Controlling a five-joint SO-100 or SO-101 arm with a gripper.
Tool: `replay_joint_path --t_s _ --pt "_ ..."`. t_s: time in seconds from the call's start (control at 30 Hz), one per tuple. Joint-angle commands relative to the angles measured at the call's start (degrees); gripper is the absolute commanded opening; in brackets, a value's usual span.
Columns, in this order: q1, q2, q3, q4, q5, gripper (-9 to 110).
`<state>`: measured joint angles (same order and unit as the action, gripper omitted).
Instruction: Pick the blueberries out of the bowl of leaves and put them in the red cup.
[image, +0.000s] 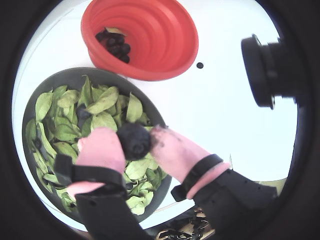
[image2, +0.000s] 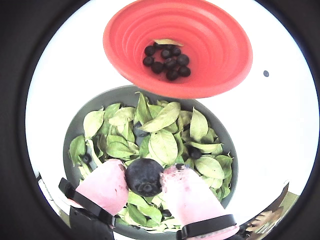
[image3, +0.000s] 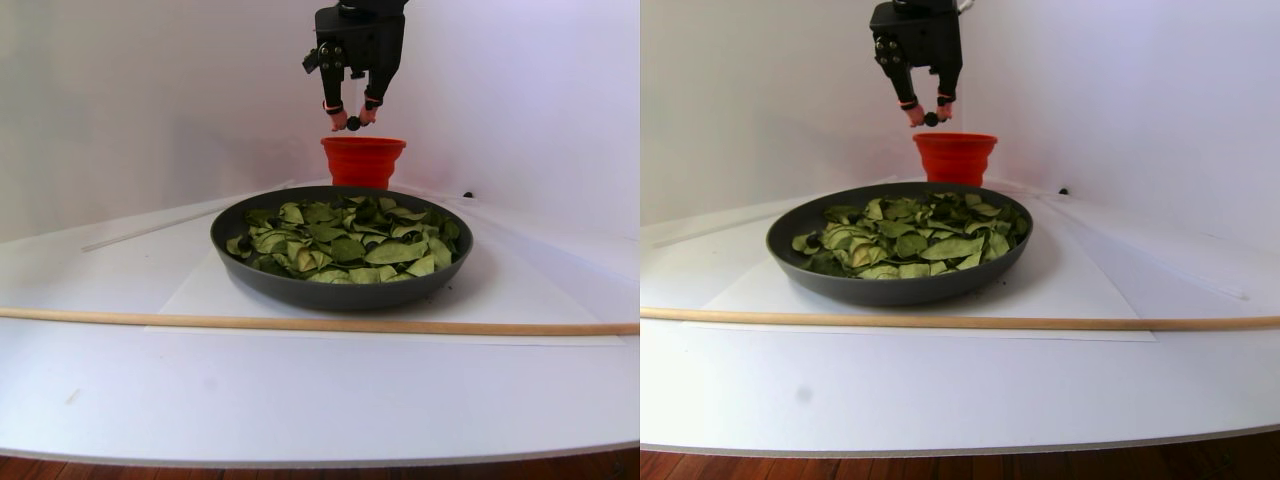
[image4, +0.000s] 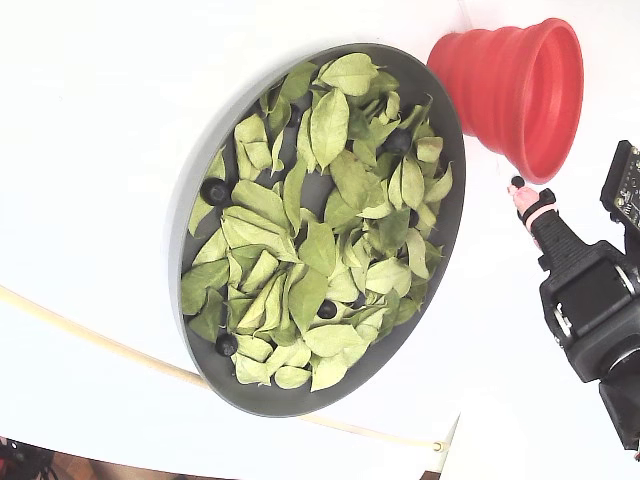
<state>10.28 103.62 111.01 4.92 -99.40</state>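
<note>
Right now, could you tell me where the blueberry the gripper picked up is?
It is pinched between the gripper's pink fingertips as the held blueberry, lifted above the bowl, short of the red cup.

In a wrist view, leaves fill the bowl; the red cup stands just behind it, blueberries inside, both on the worktop

blueberries: in red cup | leaves: fill bowl
</note>
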Motion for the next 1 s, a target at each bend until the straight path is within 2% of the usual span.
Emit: replay_joint_path --t_s 0.0,0.97 --pt "1.14 3.96 -5.1 -1.41 0.44 12" --pt "3.16 -9.84 -18.54 -6.86 3.78 12"
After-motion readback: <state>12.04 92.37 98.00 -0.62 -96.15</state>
